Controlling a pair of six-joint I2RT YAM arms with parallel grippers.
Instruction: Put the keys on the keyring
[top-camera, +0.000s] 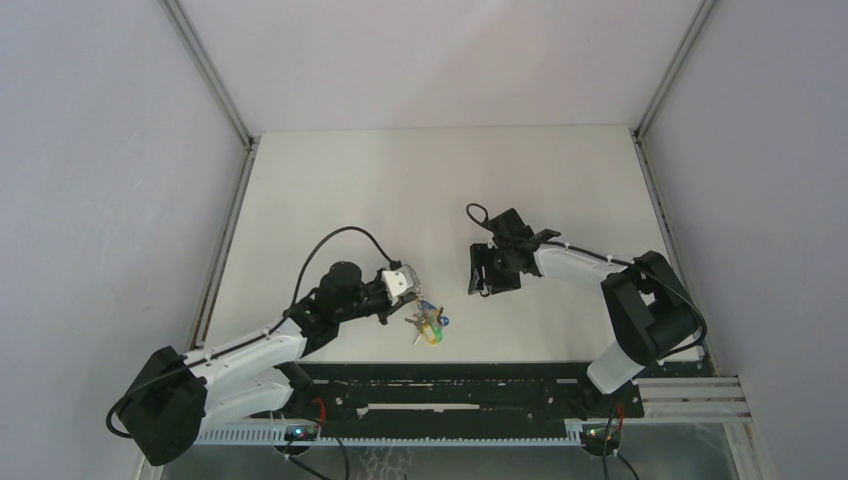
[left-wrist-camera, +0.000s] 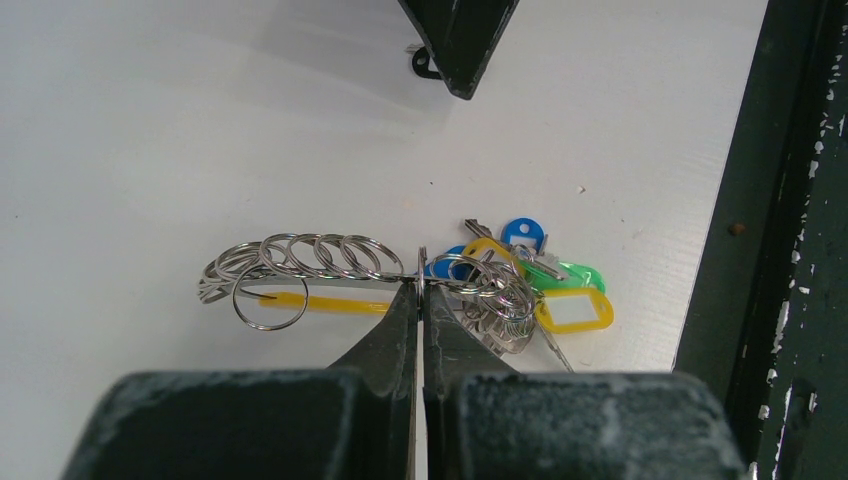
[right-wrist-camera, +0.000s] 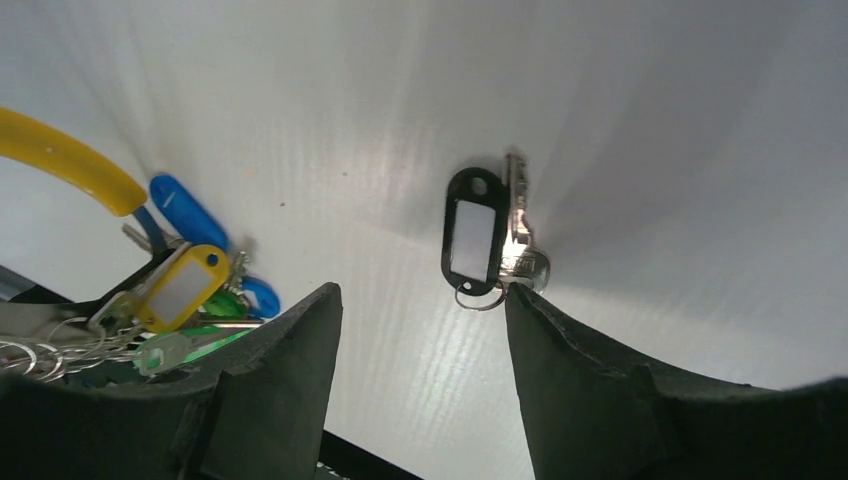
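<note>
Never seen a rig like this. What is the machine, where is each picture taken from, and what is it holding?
Two robot arms are bolted at the near edge of a white table. The wide picture looks down from above; the other two come from a camera on each wrist, so the dark shapes at the bottom are that arm's own gripper. The left gripper is shut on the keyring, silver rings with a yellow band and coloured tags. The right gripper is open; a loose key with a black tag lies on the table beyond it, not held.
</note>
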